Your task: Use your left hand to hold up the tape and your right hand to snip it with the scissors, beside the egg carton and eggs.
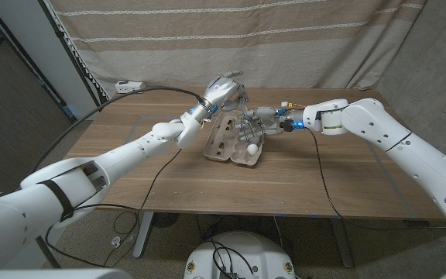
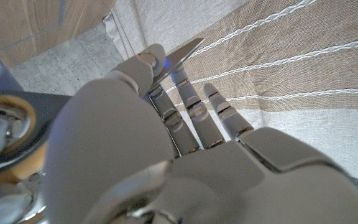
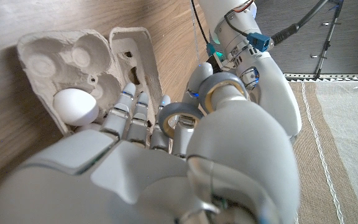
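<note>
Meanwhile, the open egg carton (image 1: pixel 231 143) with one egg (image 3: pixel 75 106) is sitting on the wooden table (image 1: pixel 347 182), just beneath both hands. The left hand (image 1: pixel 224 93) is near the blade (image 3: pixel 222 90) of the scissors, its grip unclear; the right hand (image 1: pixel 255 124) is holding the scissors (image 3: pixel 179 118), fingers through the grey handle loop. The left wrist view alone is showing the scissor blade (image 2: pixel 180 55) past the left fingertips.

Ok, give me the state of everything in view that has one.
egg carton: open, lid folded back.
egg: seated in a carton cup.
scissors: held, right hand through the handle loops.
left hand: raised over the carton; grip unclear.
</note>
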{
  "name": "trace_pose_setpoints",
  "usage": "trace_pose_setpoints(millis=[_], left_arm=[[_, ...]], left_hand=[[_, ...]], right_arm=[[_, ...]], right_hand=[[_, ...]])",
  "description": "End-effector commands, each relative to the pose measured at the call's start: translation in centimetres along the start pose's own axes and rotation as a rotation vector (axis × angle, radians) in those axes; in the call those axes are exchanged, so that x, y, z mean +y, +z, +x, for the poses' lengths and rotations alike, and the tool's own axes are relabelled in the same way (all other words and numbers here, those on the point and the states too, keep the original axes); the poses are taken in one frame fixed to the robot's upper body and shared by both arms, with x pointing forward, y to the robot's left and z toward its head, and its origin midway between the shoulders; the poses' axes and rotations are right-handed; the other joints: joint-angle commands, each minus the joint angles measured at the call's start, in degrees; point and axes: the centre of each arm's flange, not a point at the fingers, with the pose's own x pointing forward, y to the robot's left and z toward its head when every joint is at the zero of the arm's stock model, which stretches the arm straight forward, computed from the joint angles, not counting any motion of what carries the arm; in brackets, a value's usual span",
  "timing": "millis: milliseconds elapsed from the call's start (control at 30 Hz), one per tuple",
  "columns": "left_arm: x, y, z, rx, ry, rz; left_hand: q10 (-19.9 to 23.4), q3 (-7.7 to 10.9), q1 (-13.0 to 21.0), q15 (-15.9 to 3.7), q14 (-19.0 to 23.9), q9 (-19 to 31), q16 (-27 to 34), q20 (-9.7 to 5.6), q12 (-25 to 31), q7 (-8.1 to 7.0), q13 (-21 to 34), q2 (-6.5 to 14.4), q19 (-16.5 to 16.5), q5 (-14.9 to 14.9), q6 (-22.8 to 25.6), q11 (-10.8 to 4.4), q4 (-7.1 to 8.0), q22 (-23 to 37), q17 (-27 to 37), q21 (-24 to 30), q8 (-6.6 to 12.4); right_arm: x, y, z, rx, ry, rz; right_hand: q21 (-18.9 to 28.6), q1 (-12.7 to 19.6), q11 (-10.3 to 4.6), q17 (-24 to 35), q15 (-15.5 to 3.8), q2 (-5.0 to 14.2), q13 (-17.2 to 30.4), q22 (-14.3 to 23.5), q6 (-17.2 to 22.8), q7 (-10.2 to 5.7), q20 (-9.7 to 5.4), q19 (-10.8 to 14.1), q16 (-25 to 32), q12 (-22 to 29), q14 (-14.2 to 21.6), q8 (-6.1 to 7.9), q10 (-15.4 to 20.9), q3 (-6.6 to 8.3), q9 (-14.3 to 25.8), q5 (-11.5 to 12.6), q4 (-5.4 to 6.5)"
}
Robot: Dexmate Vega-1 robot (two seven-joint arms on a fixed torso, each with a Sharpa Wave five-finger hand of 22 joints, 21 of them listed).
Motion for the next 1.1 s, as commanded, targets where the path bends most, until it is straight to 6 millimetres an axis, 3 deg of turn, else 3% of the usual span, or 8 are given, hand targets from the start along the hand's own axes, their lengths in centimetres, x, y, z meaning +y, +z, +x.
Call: trace_pose_setpoints(millis=[33,300,333,400,533,700,1000,1100], left_arm=[[0.0,-0.1,-0.3,-0.021,0.028,0.008],[0.0,-0.3,-0.6,-0.030,0.039,0.005],[0.1,-0.4,-0.6,-0.033,0.043,-0.003],[0.2,-0.5,-0.7,-0.036,0.058,-0.004],[0.3,-0.8,-0.9,-0.034,0.080,-0.019],[0.7,-1.8,-0.8,-0.026,0.053,-0.084],[1.5,-2.7,-1.0,-0.002,0.095,-0.220],[1.7,-3.0,-1.1,0.019,0.122,-0.266]], left_hand=[[8.76,5.71,-7.73,-4.07,-3.41,0.06,-0.78,-7.10,-2.04,-0.31,-2.48,-1.35,1.25,1.26,-3.32,1.60,2.43,-0.01,-4.84,0.25,-0.20],[2.98,11.70,-21.77,-3.71,-6.97,0.14,-0.49,-3.85,-4.79,-2.04,-3.30,-7.30,-0.79,2.83,-10.34,1.30,2.75,0.19,-11.63,-0.40,-1.21],[0.10,12.68,-24.67,-3.69,-8.72,0.26,-0.27,-2.98,-5.95,-3.69,-3.31,-7.38,-1.76,3.70,-18.14,1.13,1.69,0.33,-13.08,-0.28,-2.02],[-0.83,13.51,-28.29,-3.63,-7.71,0.45,0.37,-2.51,-5.08,-4.18,-1.85,-7.96,-1.99,4.69,-22.64,1.12,0.97,0.14,-14.10,-0.35,-1.88],[-7.37,10.88,-37.57,-3.32,-9.52,0.63,0.29,-1.52,-4.79,-4.60,0.41,-8.43,-2.46,6.59,-32.30,0.92,0.36,0.12,-15.61,-0.47,-1.96],[-11.42,7.02,-47.07,-3.10,-11.02,0.69,0.95,-0.55,-5.39,-4.63,0.85,-7.95,-3.23,8.27,-33.77,0.86,1.71,0.20,-15.96,-0.66,-1.28],[-14.90,4.96,-53.68,-3.12,-13.01,0.62,0.96,0.30,-7.73,-4.35,-0.84,-7.67,-4.02,9.92,-32.81,0.85,2.08,0.25,-15.90,-0.61,-0.83],[-19.82,7.70,-51.92,-3.26,-15.90,0.56,0.48,0.75,-11.10,-4.73,-2.57,-6.13,-4.46,11.08,-32.38,0.82,0.75,0.11,-16.31,-0.65,-0.54]], right_arm=[[0.0,0.0,0.0,0.007,0.001,0.003],[0.0,-0.1,0.0,0.010,0.001,0.005],[0.0,-0.1,0.0,0.011,0.002,0.005],[-0.1,-0.2,0.0,0.009,0.000,0.001],[-0.1,-0.2,0.0,0.011,-0.003,0.002],[-0.3,-0.3,0.0,0.016,-0.004,0.008],[-0.4,-0.5,-0.1,0.018,-0.007,0.015],[-0.7,-0.5,-0.2,0.013,-0.017,0.014]], right_hand=[[0.20,1.32,-2.99,0.11,0.22,1.70,0.28,0.13,-2.38,3.27,-0.07,0.53,0.25,-0.37,0.14,2.46,2.38,2.75,6.49,0.58,2.46],[0.20,1.27,-2.77,0.10,0.23,1.59,0.31,0.12,-2.34,3.28,-0.07,0.55,0.30,-0.31,0.22,2.57,2.57,2.86,6.24,0.88,2.53],[0.20,1.26,-2.58,0.10,0.22,1.57,0.31,0.12,-2.27,3.28,-0.07,0.55,0.30,-0.25,0.22,2.54,2.71,2.88,6.09,0.93,2.53],[0.21,1.24,-2.26,0.09,0.09,1.53,0.32,0.11,-2.19,3.33,-0.07,0.57,0.33,-0.20,0.29,2.66,2.86,2.91,6.06,1.06,2.54],[0.23,1.21,-1.14,0.08,0.13,1.48,0.34,0.10,-2.14,3.41,-0.08,0.64,0.33,-0.10,0.32,2.70,3.10,2.98,5.77,1.28,2.56],[0.25,1.20,-1.23,0.07,0.05,1.45,0.36,0.10,-2.13,3.48,-0.08,0.69,0.34,-0.06,0.36,2.85,3.19,3.02,5.78,1.43,2.56],[0.26,1.12,-0.98,0.04,0.05,1.34,0.37,0.08,-1.70,3.20,-0.07,0.76,0.42,-0.04,0.63,2.97,3.24,3.01,5.35,1.62,2.55],[0.27,1.03,-0.99,0.03,0.07,1.27,0.37,0.08,-2.03,3.02,-0.06,0.81,0.43,-0.13,0.71,3.17,3.04,2.97,5.63,1.72,2.57]])
